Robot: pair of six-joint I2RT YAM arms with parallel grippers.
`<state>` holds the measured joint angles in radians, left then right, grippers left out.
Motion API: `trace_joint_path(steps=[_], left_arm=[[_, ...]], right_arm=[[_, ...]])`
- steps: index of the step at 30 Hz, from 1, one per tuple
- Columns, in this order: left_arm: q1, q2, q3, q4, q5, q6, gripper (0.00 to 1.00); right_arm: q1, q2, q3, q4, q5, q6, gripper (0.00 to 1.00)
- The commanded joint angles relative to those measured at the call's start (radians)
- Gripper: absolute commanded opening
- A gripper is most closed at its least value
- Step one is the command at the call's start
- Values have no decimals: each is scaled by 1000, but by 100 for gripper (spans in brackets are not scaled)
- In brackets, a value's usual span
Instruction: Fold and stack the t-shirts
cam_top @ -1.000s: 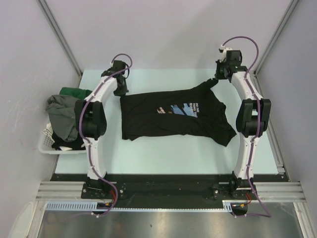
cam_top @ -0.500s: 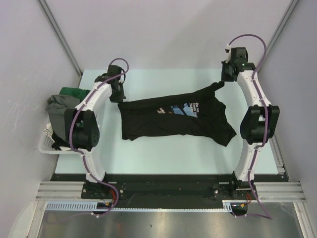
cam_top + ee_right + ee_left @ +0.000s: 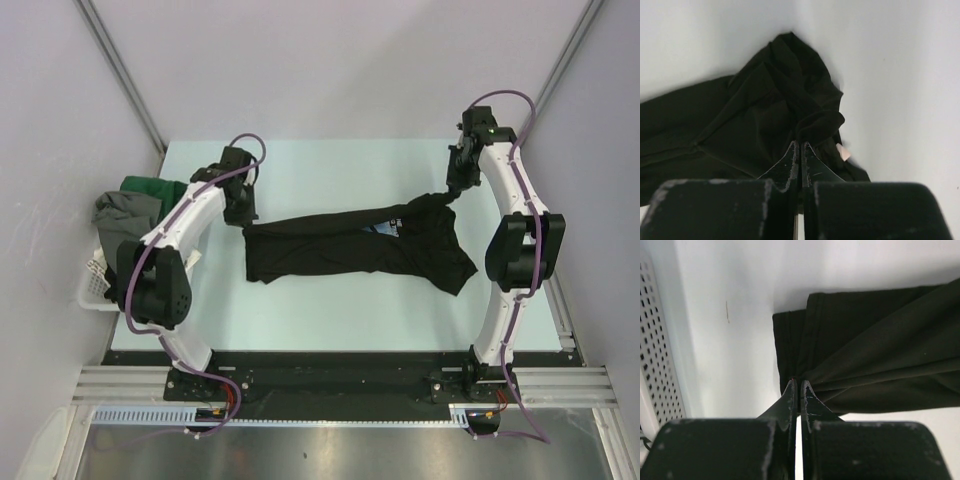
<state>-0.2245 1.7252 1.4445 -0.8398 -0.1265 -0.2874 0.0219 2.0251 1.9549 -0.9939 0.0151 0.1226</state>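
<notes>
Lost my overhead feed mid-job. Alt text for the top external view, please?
A black t-shirt stretches across the pale table, the left gripper shut on its far left corner, the right gripper on its far right end. A white basket with a grey shirt and a green shirt sits at the table's left edge.

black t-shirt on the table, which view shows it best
The top external view: the whole black t-shirt shows there, drawn out across the table. The left wrist view shows only the hemmed end pinched by the left gripper; the right wrist view shows only bunched cloth in the right gripper.
</notes>
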Motion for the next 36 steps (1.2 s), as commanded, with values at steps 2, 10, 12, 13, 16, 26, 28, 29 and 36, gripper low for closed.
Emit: trace_joint_path(steps=[2, 10, 12, 13, 16, 26, 28, 29, 36], left_arm=[[-19, -84, -42, -27, 7, -12, 0], [-24, -131, -110, -39, -4, -29, 0], [-24, -138, -121, -48, -13, -33, 0], [-24, -138, -125, -50, -16, -35, 0], [-24, -151, -147, -50, -25, -42, 0], [-24, -151, -177, -53, -25, -58, 0], [-26, -148, -177, -54, -24, -61, 0], [-26, -144, -177, -54, -22, -62, 0], [-29, -116, -157, -67, -22, -67, 2]], right_arm=[[-5, -74, -45, -115, -4, 45, 0], [-10, -114, -148, -196, 6, 60, 0], [-10, -117, -168, -204, 3, 60, 0], [-10, -118, -191, -206, 5, 61, 0], [-16, -115, -223, -213, 13, 55, 0], [-14, -82, -315, -190, 11, 51, 0], [-14, -82, -333, -183, 16, 51, 0], [-14, -80, -336, -178, 17, 51, 0], [-14, -57, -327, -186, 25, 52, 31]])
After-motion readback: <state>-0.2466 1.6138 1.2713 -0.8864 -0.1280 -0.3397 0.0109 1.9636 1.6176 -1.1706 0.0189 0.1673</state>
